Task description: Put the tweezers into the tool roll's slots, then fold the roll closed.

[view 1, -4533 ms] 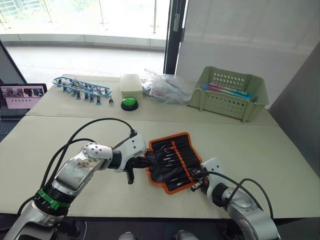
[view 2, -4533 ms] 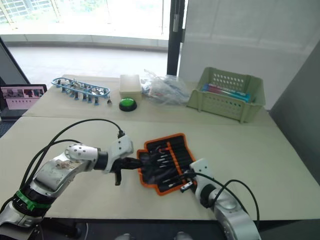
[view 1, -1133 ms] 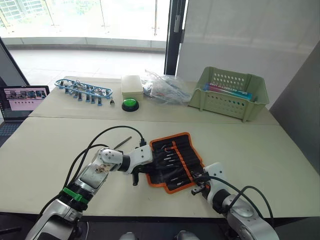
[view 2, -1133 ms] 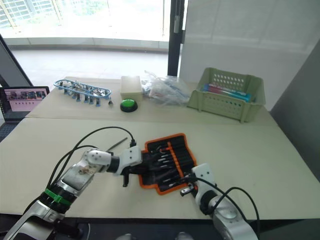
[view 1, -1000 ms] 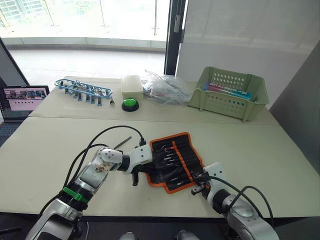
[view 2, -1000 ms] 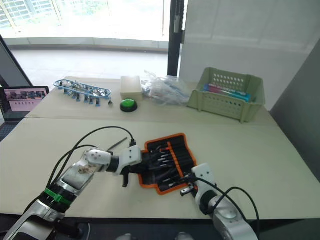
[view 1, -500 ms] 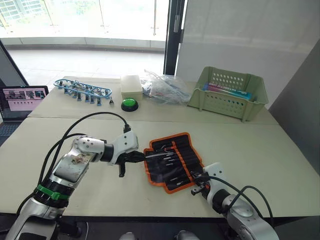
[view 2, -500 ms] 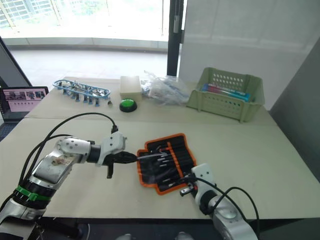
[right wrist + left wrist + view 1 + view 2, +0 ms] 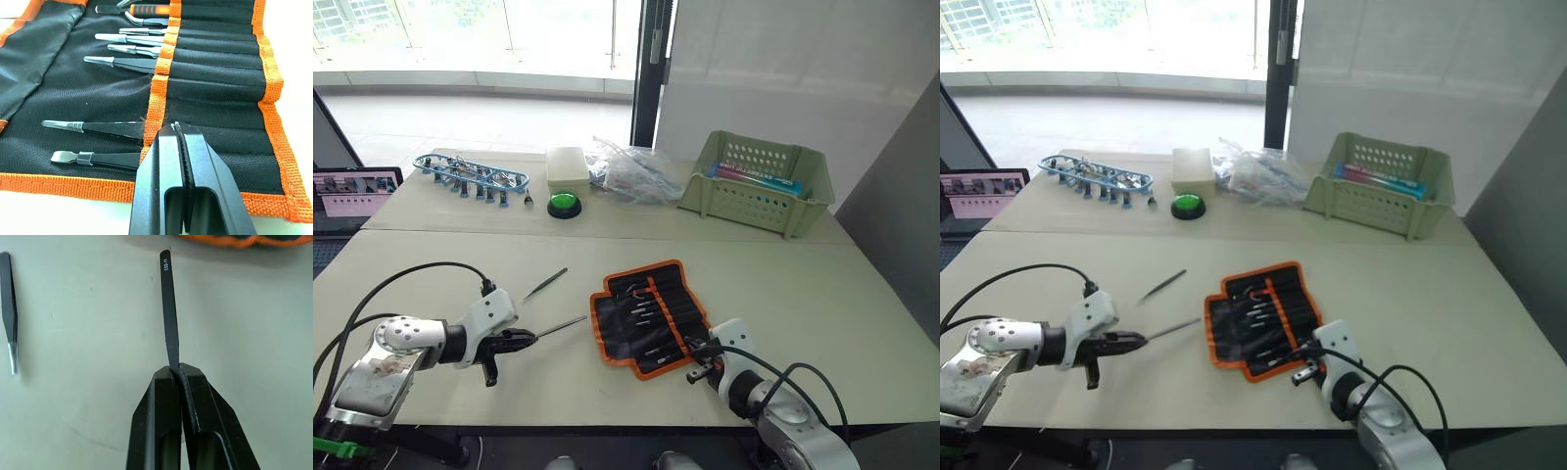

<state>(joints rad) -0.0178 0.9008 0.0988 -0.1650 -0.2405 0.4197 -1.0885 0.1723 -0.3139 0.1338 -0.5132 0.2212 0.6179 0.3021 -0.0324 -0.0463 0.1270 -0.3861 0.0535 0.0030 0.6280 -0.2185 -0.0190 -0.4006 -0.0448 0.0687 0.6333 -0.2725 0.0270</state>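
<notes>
The tool roll (image 9: 646, 315) lies open on the table, black with orange edging, with several tweezers (image 9: 122, 63) tucked into its orange slot strip. My left gripper (image 9: 517, 337) is left of the roll, shut on the tip of one thin dark tweezers (image 9: 168, 308) that points toward the roll's left edge without reaching it. Another loose tweezers (image 9: 544, 284) lies on the table farther back. My right gripper (image 9: 693, 360) rests shut at the roll's near right corner, its fingertips (image 9: 166, 142) down on the slot strip with nothing seen between them.
A green plastic basket (image 9: 759, 181) stands at the back right. A crumpled plastic bag (image 9: 631, 176), a white box (image 9: 566, 166), a green button (image 9: 565, 203) and a blue rack of clips (image 9: 470, 173) line the back. A screen (image 9: 352, 186) sits at far left.
My left gripper has drawn back to the left, away from the roll's edge, still shut on the tweezers. The right gripper has not moved. The camera has shifted slightly.
</notes>
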